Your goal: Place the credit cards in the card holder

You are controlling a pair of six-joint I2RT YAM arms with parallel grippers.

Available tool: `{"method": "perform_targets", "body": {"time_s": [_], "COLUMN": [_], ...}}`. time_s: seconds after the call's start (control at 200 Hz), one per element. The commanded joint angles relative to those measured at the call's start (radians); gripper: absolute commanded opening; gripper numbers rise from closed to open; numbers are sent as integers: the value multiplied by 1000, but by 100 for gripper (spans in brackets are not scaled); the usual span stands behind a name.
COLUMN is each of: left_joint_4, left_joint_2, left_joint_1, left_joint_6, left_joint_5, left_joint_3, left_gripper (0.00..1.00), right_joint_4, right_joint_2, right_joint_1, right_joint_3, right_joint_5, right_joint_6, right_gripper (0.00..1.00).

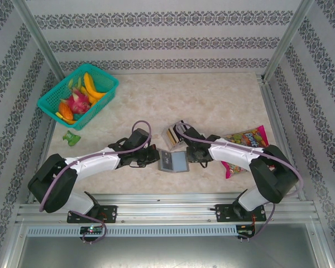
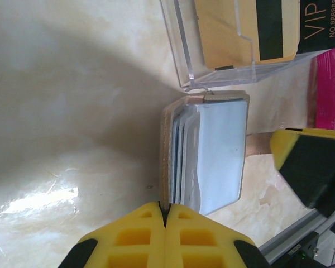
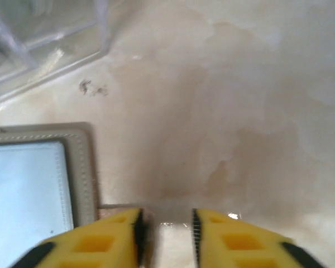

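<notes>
The left gripper [image 2: 164, 209] pinches the flat grey stitched card holder [image 2: 215, 151] by its edge. The right gripper [image 3: 166, 216], jaws slightly parted, holds nothing.

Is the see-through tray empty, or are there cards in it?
Not empty. Tan credit cards, one with a black stripe, sit inside the walls of the clear plastic tray.

From high at the near edge we look down over the whole table [image 1: 212, 100]. Our left wrist camera sits low and close, facing across it; the right one looks steeply down. All three share the card holder [image 1: 173, 161].
</notes>
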Motion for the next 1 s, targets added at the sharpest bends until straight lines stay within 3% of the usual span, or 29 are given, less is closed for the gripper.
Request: {"method": "perform_targets", "body": {"time_s": [0.0, 0.33, 0.525, 0.65, 0.769, 0.844, 0.994], "left_joint_4": [-87, -215, -308, -294, -272, -257, -215], "left_joint_2": [-24, 9, 131, 224, 317, 365, 328], "left_joint_1": [-1, -5, -42, -88, -123, -134, -136], "left_joint_6": [57, 106, 134, 126, 116, 109, 116], "left_joint_5": [-25, -43, -30, 5, 47, 69, 60], "left_joint_3": [52, 165, 308, 394, 460, 484, 457], "left_gripper": [0, 0, 3, 14, 30, 32, 45], "right_joint_4": [34, 186, 282, 314, 332, 349, 373], "right_joint_2": [-32, -65, -102, -115, -126, -133, -142], "right_joint_1": [-44, -103, -124, -134, -144, -150, -157], "right_joint_3": [-49, -120, -169, -186, -201, -214, -220], "right_joint_5": [-67, -279, -377, -407, -417, -425, -446], "right_joint_6": [-2, 18, 67, 87, 101, 112, 133], "right_gripper": [19, 0, 0, 0, 1, 2, 2]}}
